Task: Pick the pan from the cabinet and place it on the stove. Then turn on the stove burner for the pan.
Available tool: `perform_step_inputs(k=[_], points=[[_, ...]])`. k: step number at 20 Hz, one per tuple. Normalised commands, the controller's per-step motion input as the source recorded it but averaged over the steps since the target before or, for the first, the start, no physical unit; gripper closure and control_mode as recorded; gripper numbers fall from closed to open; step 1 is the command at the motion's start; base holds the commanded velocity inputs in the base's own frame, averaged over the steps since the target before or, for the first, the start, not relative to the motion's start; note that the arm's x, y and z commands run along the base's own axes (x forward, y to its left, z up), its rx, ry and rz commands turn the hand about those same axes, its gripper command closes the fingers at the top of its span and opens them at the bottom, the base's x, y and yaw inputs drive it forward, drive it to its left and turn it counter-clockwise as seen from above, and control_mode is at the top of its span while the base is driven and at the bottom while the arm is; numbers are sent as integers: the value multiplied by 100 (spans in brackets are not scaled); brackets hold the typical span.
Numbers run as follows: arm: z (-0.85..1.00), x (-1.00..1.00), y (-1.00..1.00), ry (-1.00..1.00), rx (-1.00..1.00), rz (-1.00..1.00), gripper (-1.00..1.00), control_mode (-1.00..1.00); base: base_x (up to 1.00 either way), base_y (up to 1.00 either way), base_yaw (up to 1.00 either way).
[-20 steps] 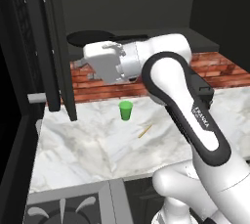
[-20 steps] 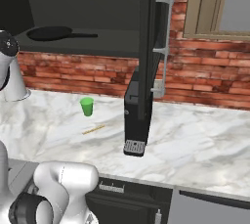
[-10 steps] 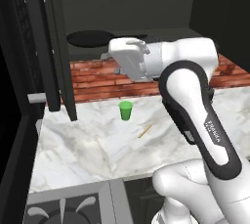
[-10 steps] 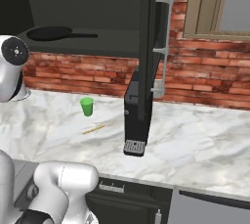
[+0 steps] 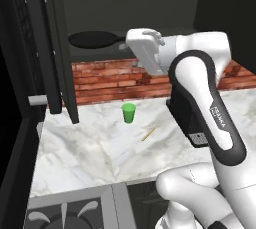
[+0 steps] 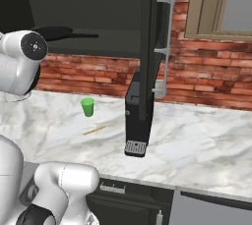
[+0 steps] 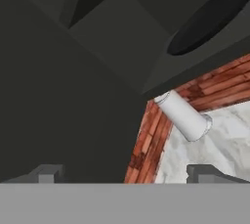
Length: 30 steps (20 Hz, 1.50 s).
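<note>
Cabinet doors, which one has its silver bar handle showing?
The open door in the right base view; its handle faces the window. The other door is edge-on.

Dark cabinet, red brick, pale marble

Matte-black pan [image 5: 95, 38] in the charcoal cabinet [image 6: 98, 8]; green cup [image 5: 129, 113] on the white grey-veined marble surface [image 5: 95, 148]; red-brown brick wall [image 6: 206, 76].

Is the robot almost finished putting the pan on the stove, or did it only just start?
Only just started. Done: the dark charcoal cabinet door is open. In hand: nothing; the open gripper points toward the cabinet, and the flat round black frying pan sits on its shelf. Left: grab the pan, put it on the black-grated gas stove, then turn on its burner.
</note>
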Motion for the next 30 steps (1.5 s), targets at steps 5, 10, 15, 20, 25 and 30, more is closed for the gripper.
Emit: perform_step_inputs(k=[5,10,15,20,25,30], points=[[1,36,-39,-7,-3,1,-100,-100,0,0,0],[8,11,-25,-13,-12,6,-100,-100,0,0,0],[14,7,-22,-12,-16,10,-100,-100,0,0,0],[9,7,-12,-16,-15,10,-100,-100,0,0,0],[0,7,-13,-27,-9,12,-100,-100,0,0,0],[0,6,-19,-28,-1,7,-100,-100,0,0,0]])
